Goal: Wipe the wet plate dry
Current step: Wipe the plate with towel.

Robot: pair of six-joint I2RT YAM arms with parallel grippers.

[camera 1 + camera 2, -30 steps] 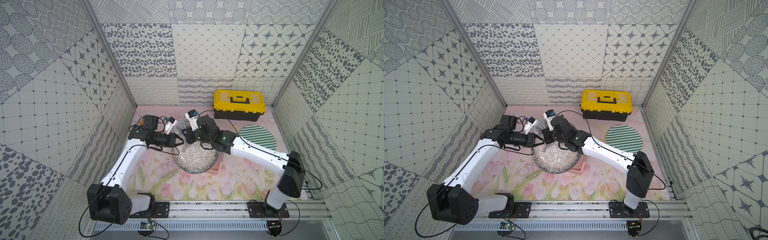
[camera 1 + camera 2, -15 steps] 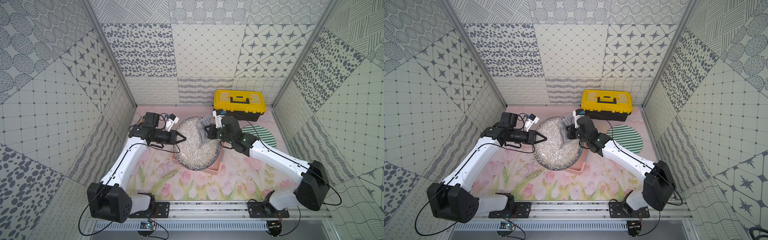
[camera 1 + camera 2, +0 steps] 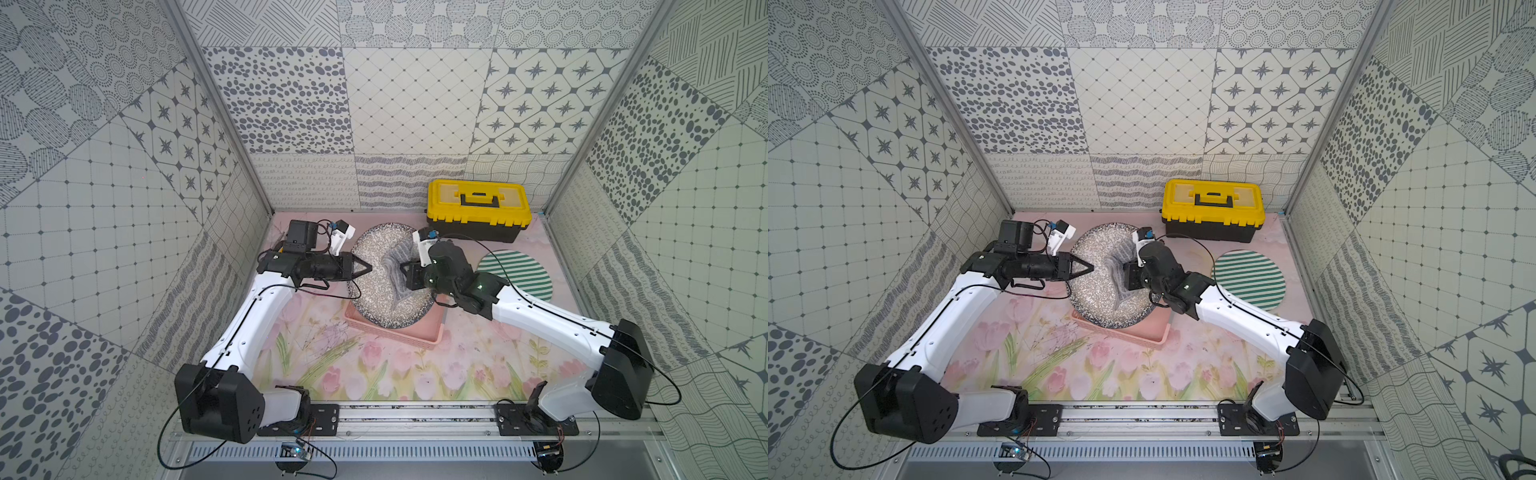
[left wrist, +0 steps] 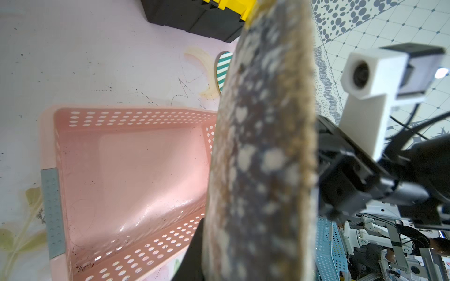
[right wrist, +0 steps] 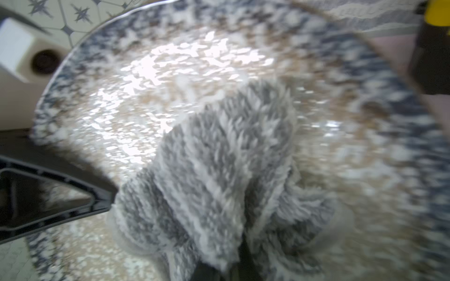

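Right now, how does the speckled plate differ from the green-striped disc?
The speckled plate is tilted up over the pink basket; the striped disc lies flat on the table. The left claw grips the plate's edge and a cloth presses it; the disc is untouched. Both are round.

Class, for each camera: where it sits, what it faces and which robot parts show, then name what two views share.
Top views: overhead, looking down; left arm, right arm, left tool, right tool.
Left wrist: left arm, along plate toward pink basket; right arm's wrist.
Right wrist: right arm, facing plate and cloth; left tool's finger.
Shared: plate.
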